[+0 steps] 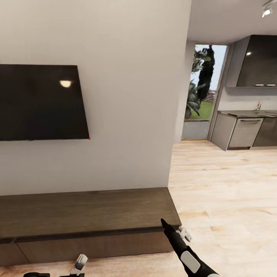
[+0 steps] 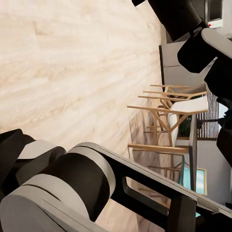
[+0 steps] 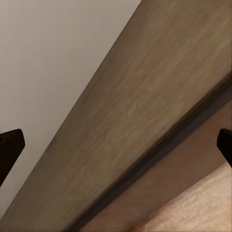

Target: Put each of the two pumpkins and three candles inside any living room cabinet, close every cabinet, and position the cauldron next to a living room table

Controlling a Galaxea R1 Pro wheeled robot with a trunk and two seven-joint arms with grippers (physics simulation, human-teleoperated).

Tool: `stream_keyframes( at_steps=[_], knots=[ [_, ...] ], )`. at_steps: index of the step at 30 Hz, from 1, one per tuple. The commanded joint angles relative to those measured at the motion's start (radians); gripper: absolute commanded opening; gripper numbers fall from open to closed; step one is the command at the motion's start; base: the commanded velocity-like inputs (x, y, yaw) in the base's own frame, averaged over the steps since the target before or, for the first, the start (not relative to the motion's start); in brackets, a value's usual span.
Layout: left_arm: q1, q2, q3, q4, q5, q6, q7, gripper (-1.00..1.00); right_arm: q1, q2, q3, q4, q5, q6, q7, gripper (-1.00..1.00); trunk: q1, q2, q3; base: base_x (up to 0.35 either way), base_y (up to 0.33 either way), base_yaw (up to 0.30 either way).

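I face the wall with the television (image 1: 40,102) at ten o'clock. Below it the cabinet (image 1: 88,215) runs across, both drawers looking closed. My right gripper (image 3: 116,145) points at its top edge, jaws wide, holding nothing. I cannot tell how the left gripper's (image 1: 80,262) jaws stand. I judge this an approach; next I must open a drawer.

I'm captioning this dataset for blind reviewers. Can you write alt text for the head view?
A long, low dark brown cabinet, drawers shut, stands against a pale wall under a wall-mounted black TV. The right gripper reaches toward the cabinet's right end. Beyond, pale wood floor leads to a kitchen and glass door.
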Motion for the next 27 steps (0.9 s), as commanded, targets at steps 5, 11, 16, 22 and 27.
stream_keyframes(
  at_steps=[5, 11, 16, 22, 27],
  knots=[
    [0.000, 0.001, 0.000, 0.001, 0.004, 0.010, -0.001, 1.00, -0.001, 0.000, 0.002, 0.003, -0.007, -0.004, 0.004, 1.00, 0.000, -0.001, -0.001, 0.010, 0.146, 0.000],
    [0.000, 0.000, 0.000, 0.001, 0.004, 0.010, -0.001, 1.00, -0.001, 0.000, 0.002, 0.003, -0.007, -0.004, 0.004, 1.00, 0.000, -0.001, -0.001, 0.041, 0.212, 0.000],
    [0.000, 0.001, 0.000, 0.001, 0.005, 0.011, -0.002, 1.00, -0.001, 0.000, 0.002, 0.005, -0.007, -0.004, 0.004, 1.00, 0.000, -0.001, -0.001, 0.012, 0.031, 0.000],
    [0.000, 0.001, 0.000, 0.001, 0.005, 0.011, -0.002, 1.00, -0.001, 0.000, 0.002, 0.006, -0.007, -0.004, 0.004, 1.00, 0.000, -0.001, -0.001, 0.139, 0.083, 0.000],
    [0.000, 0.001, 0.001, 0.001, 0.011, 0.012, -0.003, 1.00, -0.001, 0.000, 0.002, 0.006, -0.007, -0.004, 0.004, 1.00, 0.000, -0.001, -0.001, 0.018, 0.012, 0.000]
  ],
)
